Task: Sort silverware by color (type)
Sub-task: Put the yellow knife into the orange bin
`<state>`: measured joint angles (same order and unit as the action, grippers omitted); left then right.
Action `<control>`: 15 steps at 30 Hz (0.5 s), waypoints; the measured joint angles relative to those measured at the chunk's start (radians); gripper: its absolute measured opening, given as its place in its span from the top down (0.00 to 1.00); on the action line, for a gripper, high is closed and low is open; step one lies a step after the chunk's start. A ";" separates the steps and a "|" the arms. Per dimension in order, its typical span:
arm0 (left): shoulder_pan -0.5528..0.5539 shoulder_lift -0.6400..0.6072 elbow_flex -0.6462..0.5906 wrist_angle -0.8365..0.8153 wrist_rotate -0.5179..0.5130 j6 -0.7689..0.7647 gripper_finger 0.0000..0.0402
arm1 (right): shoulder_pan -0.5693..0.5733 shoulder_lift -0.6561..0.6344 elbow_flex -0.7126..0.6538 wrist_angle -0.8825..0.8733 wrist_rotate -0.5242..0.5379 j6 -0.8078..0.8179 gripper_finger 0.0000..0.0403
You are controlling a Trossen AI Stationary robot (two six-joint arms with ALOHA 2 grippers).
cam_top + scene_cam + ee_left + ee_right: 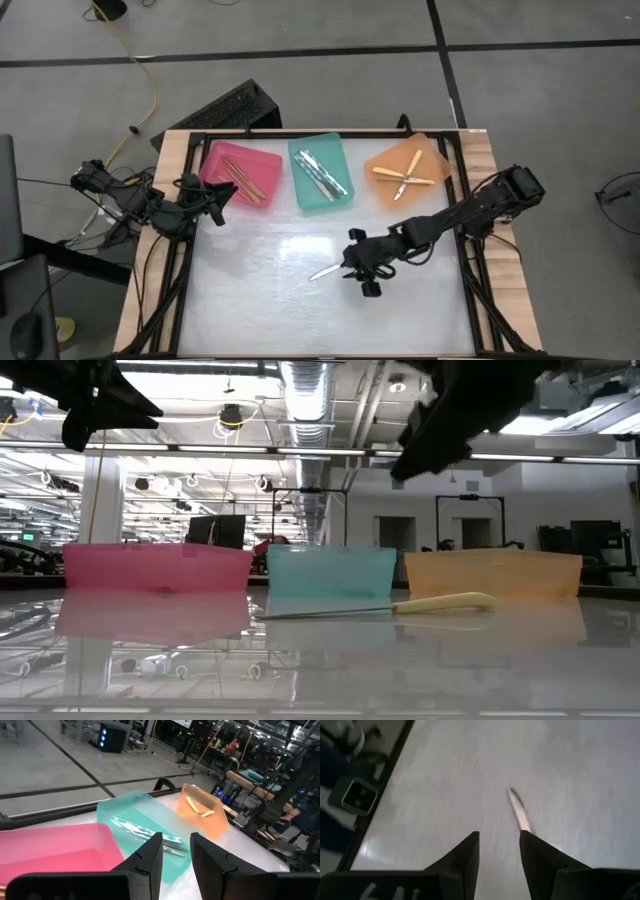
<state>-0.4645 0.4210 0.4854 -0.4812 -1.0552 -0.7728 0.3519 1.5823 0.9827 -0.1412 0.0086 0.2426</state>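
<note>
Pale yellow in the handle, one knife (327, 270) lies alone on the white tabletop (250, 300) — just beside the right gripper (352, 270), jaws spread and empty above it. The left gripper (222, 205) hangs at the pink tray (215, 160), jaws apart — holding nothing.

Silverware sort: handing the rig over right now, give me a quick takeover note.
Left end effector: open, empty, hovering by the pink tray.
Right end effector: open, empty, above the table, right next to the last loose utensil.
Done: orange-tan handled pieces in the pink tray, silvery pieces in the teal tray, pale yellow handled pieces in the orange tray.
Left: one pale-handled utensil lies flat on the table in front of the trays. It looks like it matches the orange tray's set, so likely pick it with the right arm and drop it there.
</note>
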 joint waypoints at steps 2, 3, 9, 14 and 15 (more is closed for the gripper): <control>0.000 0.000 0.000 0.000 -0.008 0.000 0.79 | -0.001 -0.014 -0.066 0.093 0.001 0.020 0.63; 0.000 0.000 0.000 0.000 -0.009 0.002 0.79 | -0.001 -0.020 -0.095 0.143 0.000 0.028 0.63; 0.000 0.000 0.000 -0.003 -0.010 0.004 0.79 | -0.007 -0.028 -0.217 0.316 -0.012 0.056 0.63; 0.000 0.000 0.000 -0.033 -0.028 -0.008 0.79 | -0.043 -0.026 -0.240 0.363 -0.116 -0.008 0.63; 0.000 0.000 0.000 -0.034 -0.033 -0.012 0.79 | -0.050 -0.026 -0.240 0.363 -0.136 -0.030 0.63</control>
<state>-0.4648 0.4210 0.4854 -0.5152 -1.0886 -0.7850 0.3018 1.5565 0.7429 0.2217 -0.1278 0.2128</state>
